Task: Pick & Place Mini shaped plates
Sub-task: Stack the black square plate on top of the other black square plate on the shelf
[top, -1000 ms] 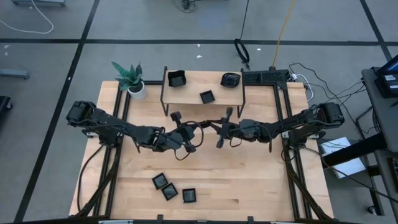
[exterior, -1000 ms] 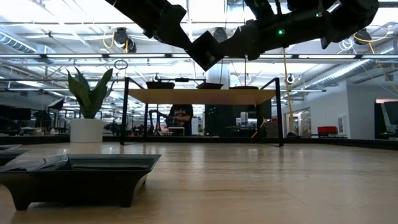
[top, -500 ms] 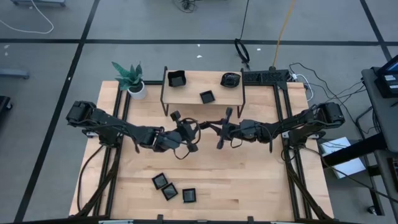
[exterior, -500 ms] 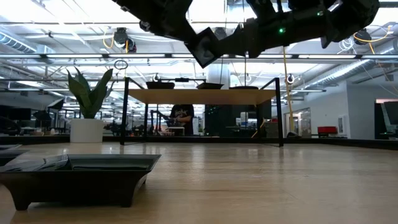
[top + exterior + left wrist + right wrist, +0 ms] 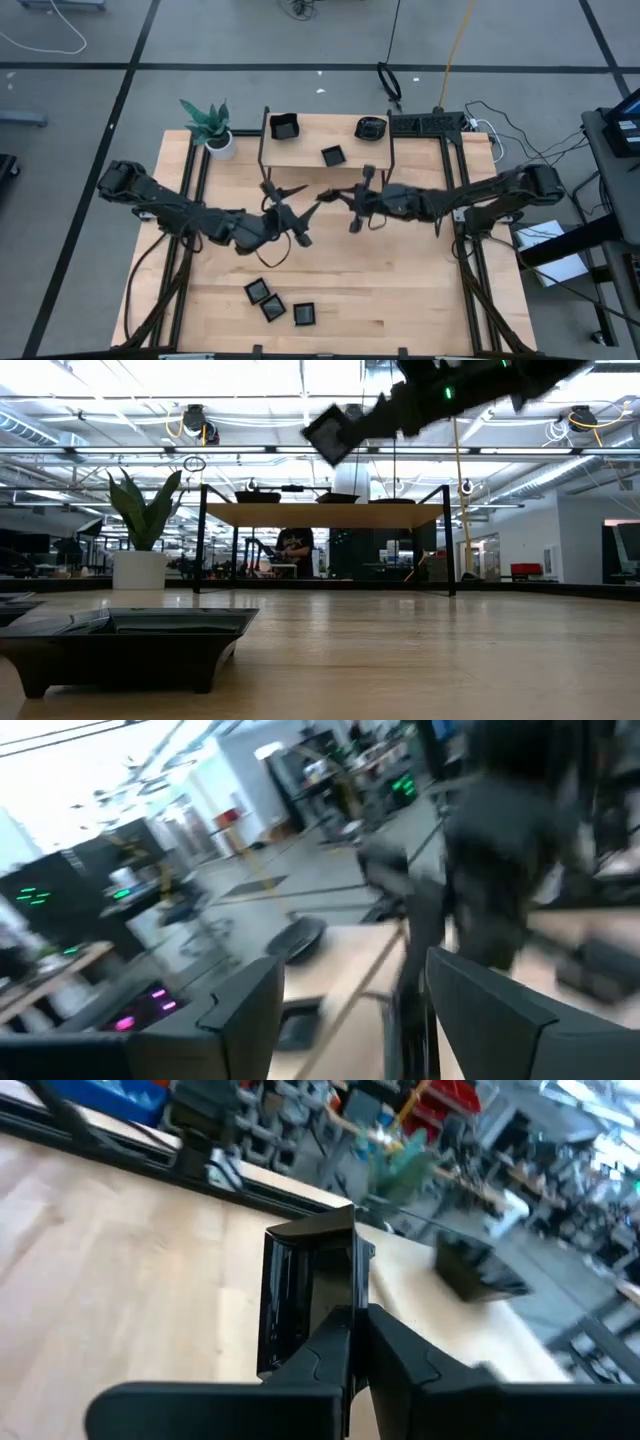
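Now the right gripper point(image 5: 352, 207) hangs above the middle of the table point(image 5: 400, 290), its fingers pressed together on a small black plate point(image 5: 305, 1295) held on edge; the low view shows that plate point(image 5: 328, 432) tilted, high in the air. Just across from it the left gripper point(image 5: 285, 200) has its fingers point(image 5: 245, 1010) spread apart with nothing between them, pointing toward the right gripper's plate. Beyond both grippers stands a small shelf point(image 5: 300, 155) carrying three more black plates: a square one point(image 5: 285, 127), a smaller square one point(image 5: 332, 155) and a rounded one point(image 5: 371, 127). On the near side of the left gripper, three square plates point(image 5: 273, 308) lie close together on the tabletop. A potted plant point(image 5: 210, 125) sits beside the shelf, on the left arm's side
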